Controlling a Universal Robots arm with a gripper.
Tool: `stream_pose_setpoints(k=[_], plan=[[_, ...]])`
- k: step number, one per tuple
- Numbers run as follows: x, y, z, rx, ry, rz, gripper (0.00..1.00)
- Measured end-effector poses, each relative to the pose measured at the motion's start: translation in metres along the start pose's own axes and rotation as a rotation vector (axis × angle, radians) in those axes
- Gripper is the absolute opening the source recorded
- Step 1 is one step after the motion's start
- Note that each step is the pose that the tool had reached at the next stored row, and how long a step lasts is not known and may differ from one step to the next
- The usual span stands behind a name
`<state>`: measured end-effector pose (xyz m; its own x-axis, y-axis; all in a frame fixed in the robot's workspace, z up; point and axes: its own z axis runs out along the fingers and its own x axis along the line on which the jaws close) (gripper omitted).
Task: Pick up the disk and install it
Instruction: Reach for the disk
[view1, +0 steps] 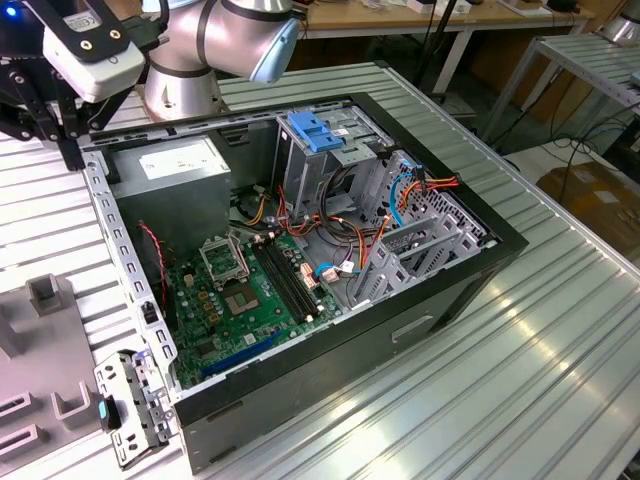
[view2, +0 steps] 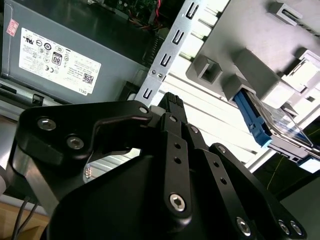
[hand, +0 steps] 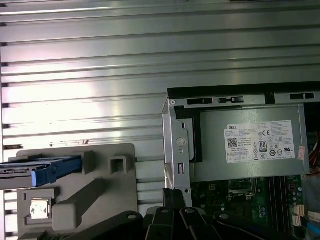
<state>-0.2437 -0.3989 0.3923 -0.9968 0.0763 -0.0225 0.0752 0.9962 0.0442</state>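
Exterior view: a silver-jointed robot arm (view1: 200, 40) reaches in at the exterior view's left, over a corner of the open black computer case (view1: 330, 365) that lies on the ribbed metal worktop (view1: 500, 380).
Arm pose: the wrist points downward, and the black pincer (hand: 174, 196) hangs above the case's perforated metal edge, just beside the grey power-supply box (hand: 250, 145).
Pincer state: drawn narrow, tips together, with nothing held.
Task thing: the disk (hand: 42, 170), a flat dark metal hard drive with blue plastic side rails, stands on edge in a slot of the grey plastic fixture (hand: 100, 200), outside the case.
Disk to pincer: well apart and not touching; in the first wrist view part of the fixture lies between them.
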Motion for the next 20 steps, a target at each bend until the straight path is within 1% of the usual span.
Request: stream_pose_setpoints(k=[6,7,20], plan=[[0.0055,-0.0004,0.0,0.0,0.0,0.0,0.11],[0.0077,-0.0006,-0.0001,0.0,0.0001,0.0,0.11],[0.0218,-0.0017,-0.0003,0.0001,0.0004,0.0,0.11]])
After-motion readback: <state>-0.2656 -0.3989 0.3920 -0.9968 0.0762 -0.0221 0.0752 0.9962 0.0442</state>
